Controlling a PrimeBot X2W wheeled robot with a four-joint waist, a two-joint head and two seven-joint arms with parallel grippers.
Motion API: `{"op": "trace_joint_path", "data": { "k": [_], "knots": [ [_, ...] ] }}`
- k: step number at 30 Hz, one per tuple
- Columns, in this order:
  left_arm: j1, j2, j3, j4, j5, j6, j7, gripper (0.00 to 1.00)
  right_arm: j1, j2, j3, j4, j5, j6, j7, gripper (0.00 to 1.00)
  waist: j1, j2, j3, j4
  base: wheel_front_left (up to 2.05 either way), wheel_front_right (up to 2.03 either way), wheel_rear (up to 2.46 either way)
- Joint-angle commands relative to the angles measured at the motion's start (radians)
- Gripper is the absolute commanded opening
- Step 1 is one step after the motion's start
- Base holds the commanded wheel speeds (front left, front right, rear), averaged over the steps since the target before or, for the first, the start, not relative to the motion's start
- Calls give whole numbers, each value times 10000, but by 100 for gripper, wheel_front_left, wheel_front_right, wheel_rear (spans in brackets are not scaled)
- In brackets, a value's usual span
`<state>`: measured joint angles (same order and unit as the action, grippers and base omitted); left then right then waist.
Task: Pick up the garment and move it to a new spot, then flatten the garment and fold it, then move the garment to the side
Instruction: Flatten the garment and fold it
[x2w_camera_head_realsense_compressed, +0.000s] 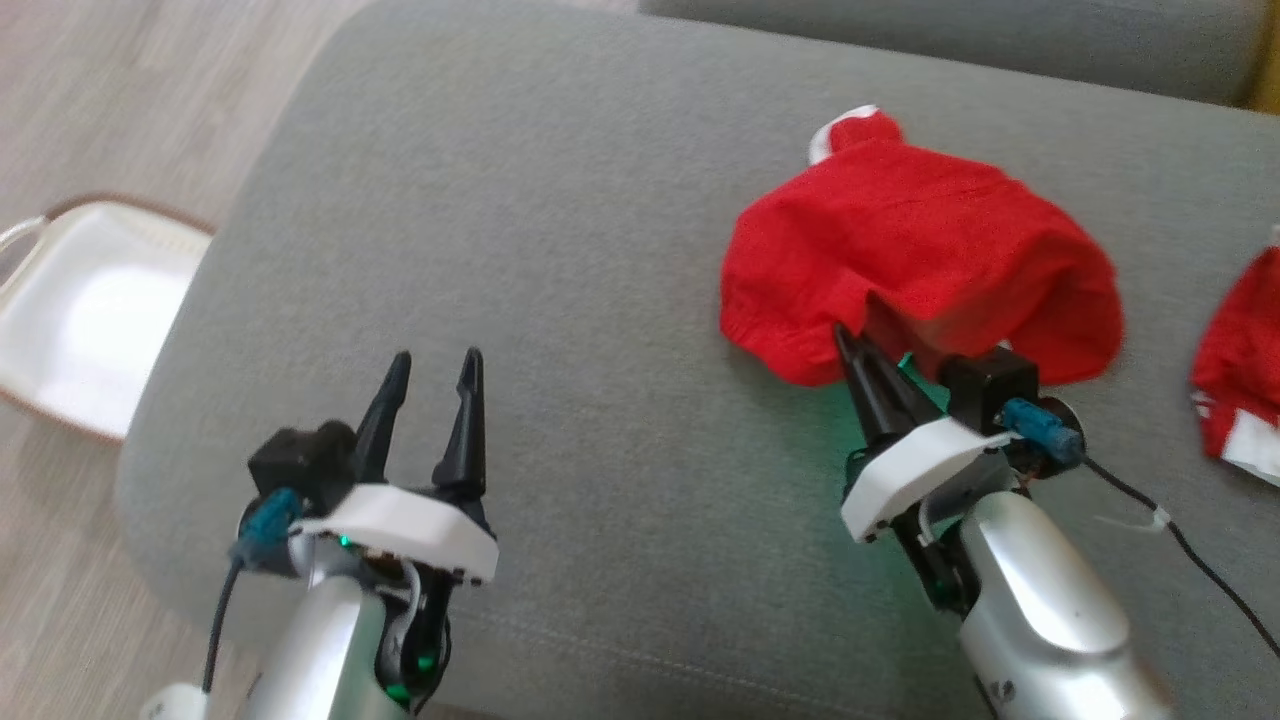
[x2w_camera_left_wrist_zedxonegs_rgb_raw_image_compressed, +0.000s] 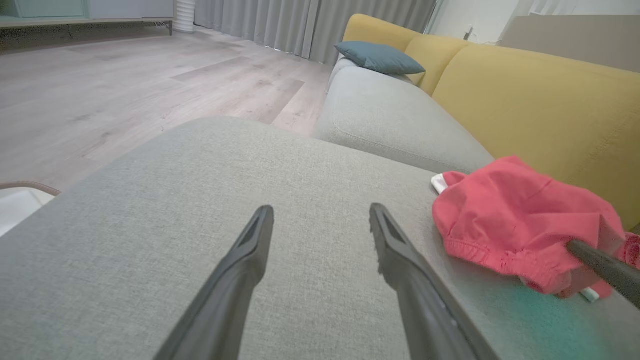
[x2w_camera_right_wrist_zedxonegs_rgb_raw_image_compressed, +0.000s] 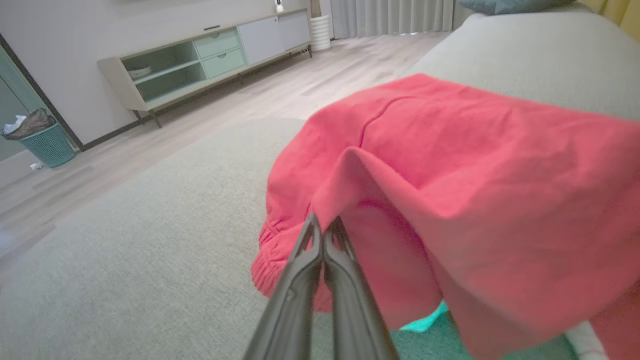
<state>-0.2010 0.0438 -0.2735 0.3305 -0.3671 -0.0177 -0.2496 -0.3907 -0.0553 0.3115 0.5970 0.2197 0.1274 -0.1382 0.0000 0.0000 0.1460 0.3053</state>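
Head cam: high, tilted forward and down onto the cushion (x2w_camera_head_realsense_compressed: 600, 200), mid range. Left hand (x2w_camera_head_realsense_compressed: 436, 354) sits bottom left, right hand (x2w_camera_head_realsense_compressed: 845, 335) lower right, floor (x2w_camera_head_realsense_compressed: 100, 100) along the left edge. Left wrist cam: low over the cushion, looks along its own fingers toward the sofa back (x2w_camera_left_wrist_zedxonegs_rgb_raw_image_compressed: 525, 100) and curtains (x2w_camera_left_wrist_zedxonegs_rgb_raw_image_compressed: 300, 25). Right wrist cam: low, right up against the garment (x2w_camera_right_wrist_zedxonegs_rgb_raw_image_compressed: 475, 165), facing the sideboard (x2w_camera_right_wrist_zedxonegs_rgb_raw_image_compressed: 200, 60). All three share cushion and garment; both wrist cams share floor and curtains.
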Motion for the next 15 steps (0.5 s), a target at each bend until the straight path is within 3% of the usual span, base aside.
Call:
{"op": "trace_joint_path", "data": {
  "k": [1, 7, 15],
  "knots": [
    [-103, 67, 439, -287, 96, -10, -122, 100, 69, 51, 308, -519, 89, 33, -102, 0, 0, 0, -276, -333, 0, 0, 0],
    [127, 66, 520, -327, 148, 10, -122, 100, 600, 51, 784, -2085, 234, 33, 434, 0, 0, 0, -737, -692, 0, 0, 0],
    [115, 65, 348, -442, -19, 101, -122, 100, 540, 51, 707, -4290, 235, 33, 1882, 0, 0, 0, -747, -124, 0, 0, 0]
  ]
}}
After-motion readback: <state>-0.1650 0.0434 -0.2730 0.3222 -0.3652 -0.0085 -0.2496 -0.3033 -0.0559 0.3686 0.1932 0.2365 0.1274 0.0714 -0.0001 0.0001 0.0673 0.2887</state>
